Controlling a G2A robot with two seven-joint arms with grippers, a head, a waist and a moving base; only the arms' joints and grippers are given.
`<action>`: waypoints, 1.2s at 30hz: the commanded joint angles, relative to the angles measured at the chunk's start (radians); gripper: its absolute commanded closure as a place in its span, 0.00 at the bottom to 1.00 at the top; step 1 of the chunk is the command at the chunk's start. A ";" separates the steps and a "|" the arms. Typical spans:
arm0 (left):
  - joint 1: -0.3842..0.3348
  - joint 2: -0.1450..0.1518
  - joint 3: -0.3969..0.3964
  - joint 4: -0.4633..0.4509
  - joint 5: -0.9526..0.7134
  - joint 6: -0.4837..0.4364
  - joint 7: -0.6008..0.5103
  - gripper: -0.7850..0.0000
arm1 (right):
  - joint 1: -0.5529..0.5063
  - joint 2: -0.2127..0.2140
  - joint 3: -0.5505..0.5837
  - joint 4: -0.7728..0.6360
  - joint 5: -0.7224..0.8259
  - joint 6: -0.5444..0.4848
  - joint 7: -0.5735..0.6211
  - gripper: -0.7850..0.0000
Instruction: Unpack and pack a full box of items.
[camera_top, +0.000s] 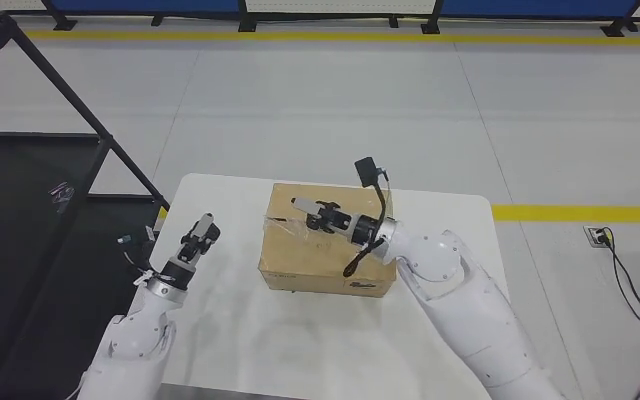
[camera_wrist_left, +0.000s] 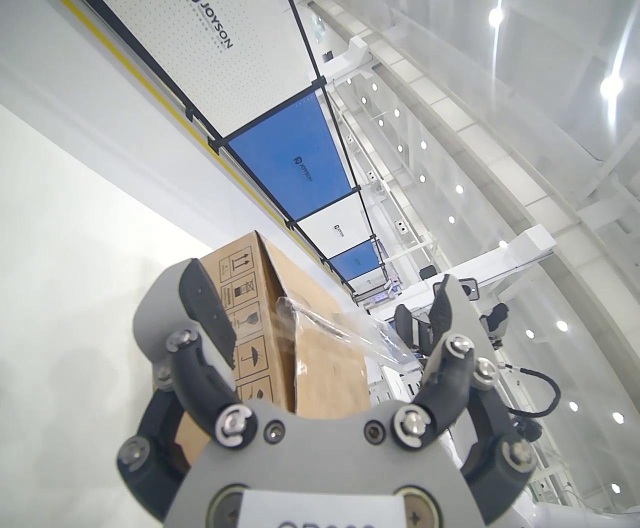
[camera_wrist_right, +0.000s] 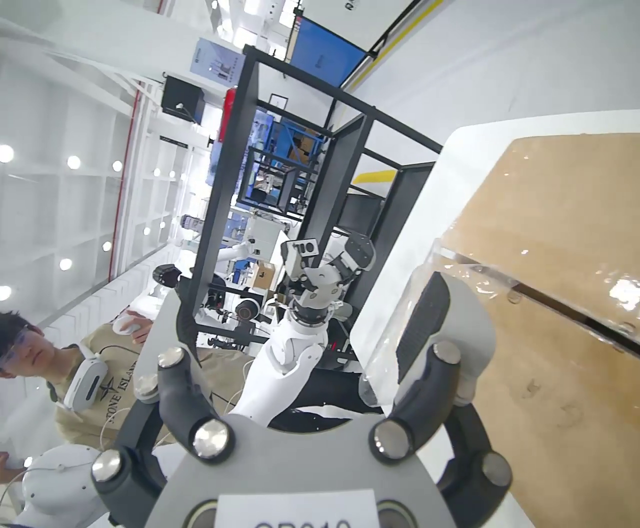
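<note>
Cardboard box (camera_top: 325, 255) sits shut near the middle of the desk (camera_top: 230, 320), its top seam sealed with clear tape (camera_wrist_right: 450, 270) whose end stands loose at the edge facing the left arm. Over the lid, by that loose end, the right tool (camera_top: 310, 209) hovers spread wide and empty, one pad (camera_wrist_right: 425, 320) close to the crinkled tape. Beside the box and apart from it, the left tool (camera_top: 205, 226) hangs equally wide, holding nothing. Stripping the tape seems the step in hand. To do it well, pinch only the free end, not the cardboard, and pull low along the seam while the left tool braces the box's side against sliding.
</note>
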 joint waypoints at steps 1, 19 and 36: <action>-0.003 -0.001 0.008 -0.003 0.004 0.001 -0.002 0.00 | -0.010 0.002 0.009 -0.009 0.015 -0.032 0.016 0.00; 0.078 0.007 0.050 -0.133 0.038 -0.153 -0.100 0.00 | -0.035 0.016 0.041 -0.016 0.166 -0.124 0.291 0.00; 0.075 0.010 0.157 -0.204 0.212 -0.181 -0.187 0.00 | -0.118 0.030 0.083 -0.050 0.198 -0.273 0.265 0.00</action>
